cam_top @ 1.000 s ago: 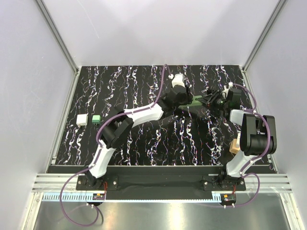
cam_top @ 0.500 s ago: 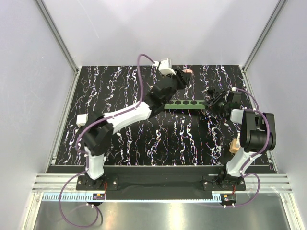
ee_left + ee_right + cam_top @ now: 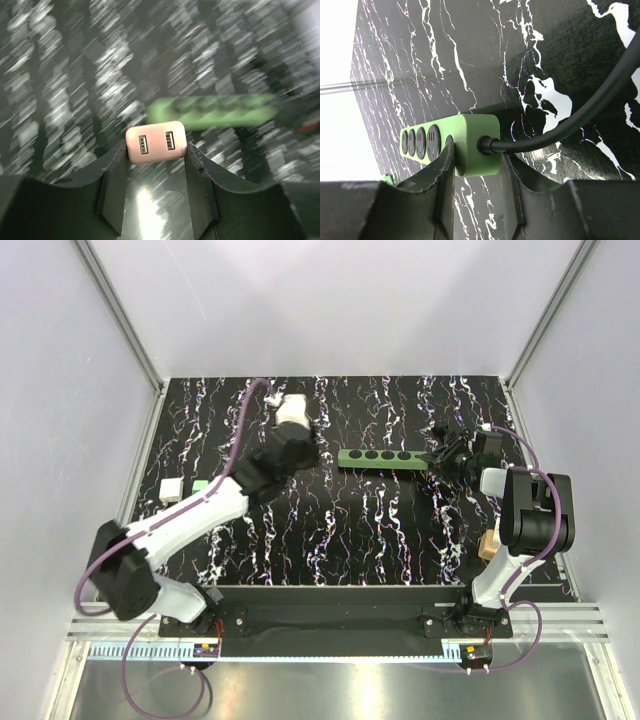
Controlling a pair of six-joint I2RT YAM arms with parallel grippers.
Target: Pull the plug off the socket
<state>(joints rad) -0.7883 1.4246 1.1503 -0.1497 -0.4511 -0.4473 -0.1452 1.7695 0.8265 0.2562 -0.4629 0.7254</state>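
From above, the left arm (image 3: pixel 210 505) has swung leftward. A second ago its tip was over the socket (image 3: pixel 381 456); half a second ago it had lifted to the far side; now it is well apart from it. The one socket lies flat on the marbled table (image 3: pixel 330 530), right of centre, in the same place as half a second ago, with five round holes in a row, all empty. The right gripper (image 3: pixel 437 455) stays at the socket's right end. Two small blocks, one white (image 3: pixel 171 489) and one green (image 3: pixel 200 486), sit side by side near the table's left edge. In the left wrist view, which is blurred, the left gripper (image 3: pixel 156 152) is clenched on one pink plug (image 3: pixel 156 142), a finger against each side and its two USB ports facing the camera; the socket is a green streak beyond it. In the right wrist view, the right gripper's fingers (image 3: pixel 445 165) are clamped on either side of the socket's cord end, where one black cord (image 3: pixel 570 120) leaves it.
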